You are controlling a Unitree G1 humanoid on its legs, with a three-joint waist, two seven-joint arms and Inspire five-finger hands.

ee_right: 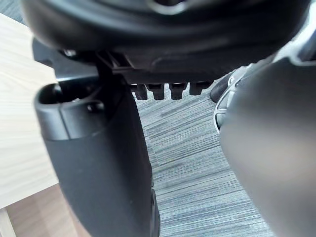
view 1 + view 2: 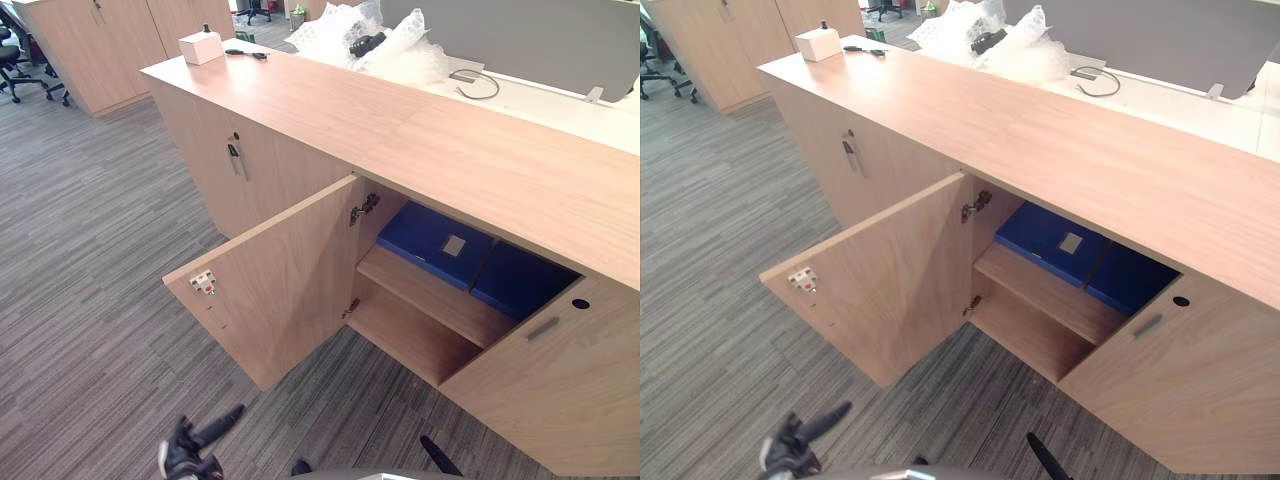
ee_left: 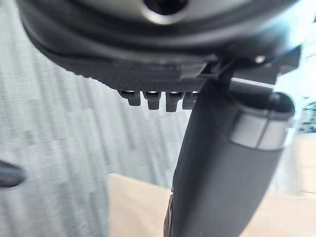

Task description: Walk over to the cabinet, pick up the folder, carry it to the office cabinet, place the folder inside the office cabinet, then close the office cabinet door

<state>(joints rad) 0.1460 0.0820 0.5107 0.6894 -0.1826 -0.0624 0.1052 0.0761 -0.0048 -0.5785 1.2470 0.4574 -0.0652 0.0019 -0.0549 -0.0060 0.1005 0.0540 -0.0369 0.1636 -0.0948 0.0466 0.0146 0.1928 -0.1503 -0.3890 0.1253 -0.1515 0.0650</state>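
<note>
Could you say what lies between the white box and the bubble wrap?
A slim black tool, lying on the light-wood cabinet top, in both eye views.

Office cabinet [image 2: 450,150] light wood grain; folder [image 2: 432,240] blue, pale label; carpet [image 2: 90,300] grey, striped; box [image 2: 200,47] white.

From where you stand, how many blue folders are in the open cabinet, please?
2. Both lie on the upper shelf: one blue folder near the open door, the second folder beside it, partly behind the closed door, which may hide more.
</note>
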